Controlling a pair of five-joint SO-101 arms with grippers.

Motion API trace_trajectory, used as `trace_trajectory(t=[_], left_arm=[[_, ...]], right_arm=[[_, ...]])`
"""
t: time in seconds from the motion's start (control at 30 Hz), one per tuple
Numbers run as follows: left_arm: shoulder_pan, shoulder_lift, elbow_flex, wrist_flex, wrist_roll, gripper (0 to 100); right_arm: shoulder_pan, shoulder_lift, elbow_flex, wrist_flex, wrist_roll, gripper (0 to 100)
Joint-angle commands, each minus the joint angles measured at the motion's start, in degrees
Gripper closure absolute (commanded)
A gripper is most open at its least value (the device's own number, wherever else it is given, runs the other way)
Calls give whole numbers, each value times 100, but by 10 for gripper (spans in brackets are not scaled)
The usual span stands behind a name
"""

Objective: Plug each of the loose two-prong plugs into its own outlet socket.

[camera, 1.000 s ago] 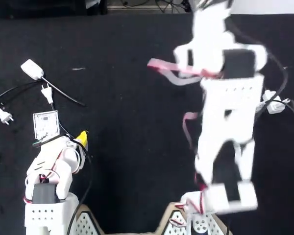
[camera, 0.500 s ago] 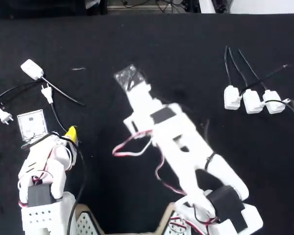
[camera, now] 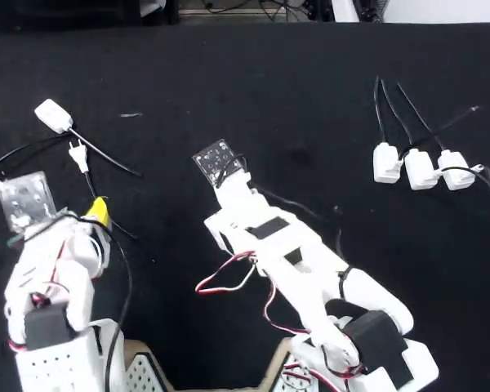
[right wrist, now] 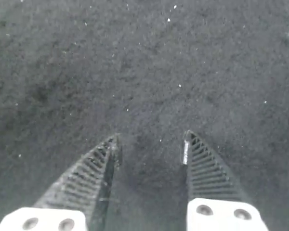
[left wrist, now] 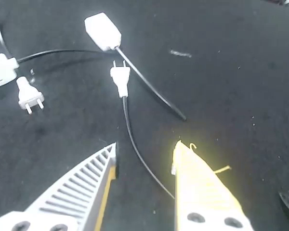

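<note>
Black cloth [camera: 229, 73] covered the whole table I was working over. My right arm [camera: 294, 253] was the biggest thing on it. It lay stretched from the near edge toward the middle of the table. My left arm [camera: 53, 269] was smaller in the high view and sat at the near left corner.

I saw that the right gripper [right wrist: 151, 139] was spread wide with nothing in it, and only bare cloth lay past its two dark tips. The left gripper [left wrist: 144, 154] was spread wide too and held nothing. One of its fingers was white and the other one was yellow [left wrist: 197, 187].

Far over on the right side, three white socket blocks [camera: 419, 169] lay in a row, close side by side, each with a black cord. They were well away from both arms.

On the left side lay one white socket [left wrist: 103, 31]. Just beside it was a loose plug [left wrist: 120, 79], with its two prongs aimed at that socket but not in it. The plug's black cord [left wrist: 135, 139] ran back between my left finger tips. A second loose plug [left wrist: 29, 94] lay near another white socket [left wrist: 0, 71] at the table's left edge, also not plugged in.
</note>
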Motion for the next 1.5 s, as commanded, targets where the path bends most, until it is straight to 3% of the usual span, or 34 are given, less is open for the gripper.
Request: trace_trajectory(t=[0.0,0.17,0.37,0.53,0.97,1.27,1.47], left_arm=[[-66,1679,-1710,651,-255,800],[-391,3543,-3187,1196,-800,800],[-1701,5310,-4646,1029,-870,800],[-2299,6848,-5622,659,-985,800],[-2554,10119,-8453,334,-2119,803],[-3055,11974,-10554,369,-3516,803],[-3046,13099,-11292,404,-4211,801]], right_arm=[[-79,-295,13,-290,-35,804],[-79,-295,13,-299,-44,804],[-79,-295,13,-299,-62,804],[-79,-295,13,-299,-62,804],[-79,-286,22,-290,-44,804],[-79,-286,22,-290,-62,804],[-79,-286,66,-308,-53,804]])
